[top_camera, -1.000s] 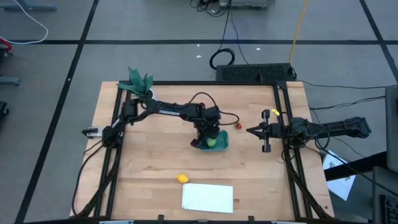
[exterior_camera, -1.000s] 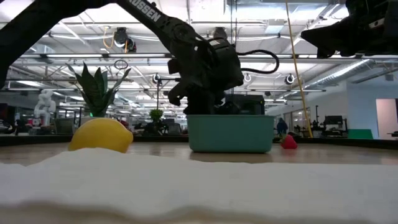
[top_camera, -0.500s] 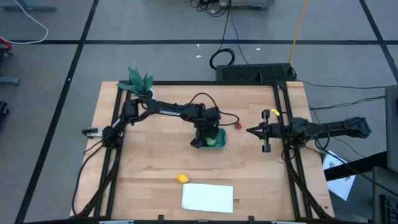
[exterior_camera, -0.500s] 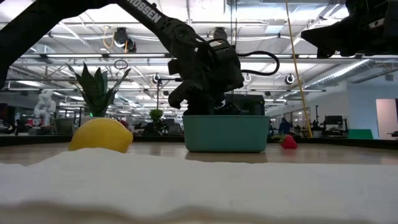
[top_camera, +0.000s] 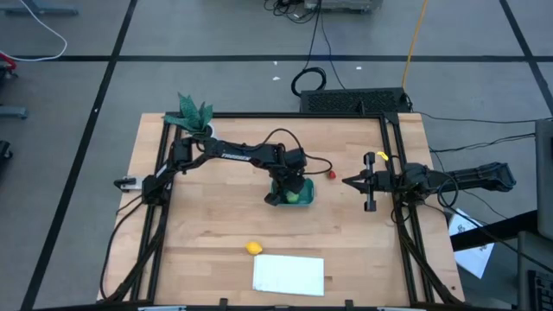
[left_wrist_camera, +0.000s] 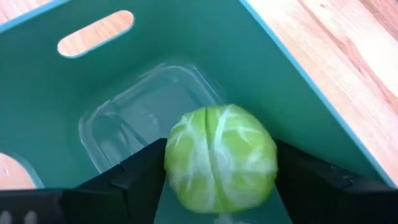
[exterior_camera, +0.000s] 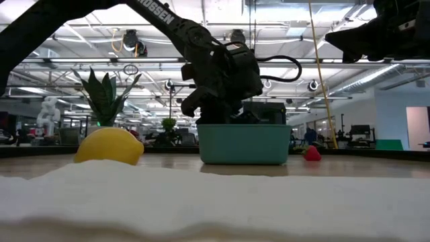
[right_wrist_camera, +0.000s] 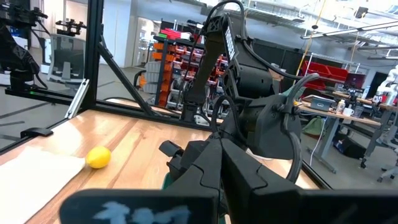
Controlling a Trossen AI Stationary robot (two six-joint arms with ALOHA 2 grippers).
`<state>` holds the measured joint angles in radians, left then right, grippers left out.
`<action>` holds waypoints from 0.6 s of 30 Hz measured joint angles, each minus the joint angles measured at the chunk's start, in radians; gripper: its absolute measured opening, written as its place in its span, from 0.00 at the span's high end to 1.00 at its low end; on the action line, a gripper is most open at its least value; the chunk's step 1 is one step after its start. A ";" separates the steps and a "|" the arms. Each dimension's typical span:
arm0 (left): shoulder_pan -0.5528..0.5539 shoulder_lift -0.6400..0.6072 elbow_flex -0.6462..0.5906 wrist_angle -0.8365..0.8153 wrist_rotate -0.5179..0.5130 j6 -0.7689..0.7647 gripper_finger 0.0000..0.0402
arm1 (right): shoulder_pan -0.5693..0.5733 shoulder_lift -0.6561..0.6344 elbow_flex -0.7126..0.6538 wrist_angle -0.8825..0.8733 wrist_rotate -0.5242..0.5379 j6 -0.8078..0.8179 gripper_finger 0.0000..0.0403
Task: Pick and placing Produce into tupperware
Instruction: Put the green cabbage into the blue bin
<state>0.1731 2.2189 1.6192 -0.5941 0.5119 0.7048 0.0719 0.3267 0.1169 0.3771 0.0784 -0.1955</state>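
Overhead, the left gripper (top_camera: pixel 291 192) reaches down into the teal tupperware (top_camera: pixel 304 198) at the table's middle, the red piece (top_camera: pixel 330 174) just beyond its far right corner and the lemon (top_camera: pixel 252 248) near the white sheet (top_camera: pixel 289 274). The right gripper (top_camera: pixel 350 182) waits at the right (fingers closed together). At table height, the tub's wall hides the fingers. From the left wrist, both fingers (left_wrist_camera: pixel 140 171) stand open around the round green produce (left_wrist_camera: pixel 220 158) inside the tub.

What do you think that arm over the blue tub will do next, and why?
Most likely it draws its open fingers up and away. The left gripper is inside the teal tub, open around the green ball, which lies on the tub's floor. The yellow lemon and the red piece lie on the table, while the right gripper waits off to the side.
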 joint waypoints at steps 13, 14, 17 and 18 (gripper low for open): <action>-0.002 0.000 0.030 -0.022 -0.046 -0.001 0.29 | 0.000 0.000 0.000 0.000 0.000 0.000 1.00; -0.002 0.000 0.044 -0.034 -0.049 -0.001 0.29 | 0.000 0.000 0.000 0.000 0.000 0.000 1.00; -0.002 -0.001 0.082 -0.062 -0.059 -0.001 0.29 | 0.000 0.000 0.000 0.000 0.000 0.000 1.00; -0.002 -0.001 0.093 -0.077 -0.069 -0.001 0.29 | 0.000 0.000 0.000 0.000 0.000 0.000 1.00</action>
<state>0.1715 2.2177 1.7125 -0.6710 0.4427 0.7041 0.0717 0.3267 0.1169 0.3771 0.0784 -0.1955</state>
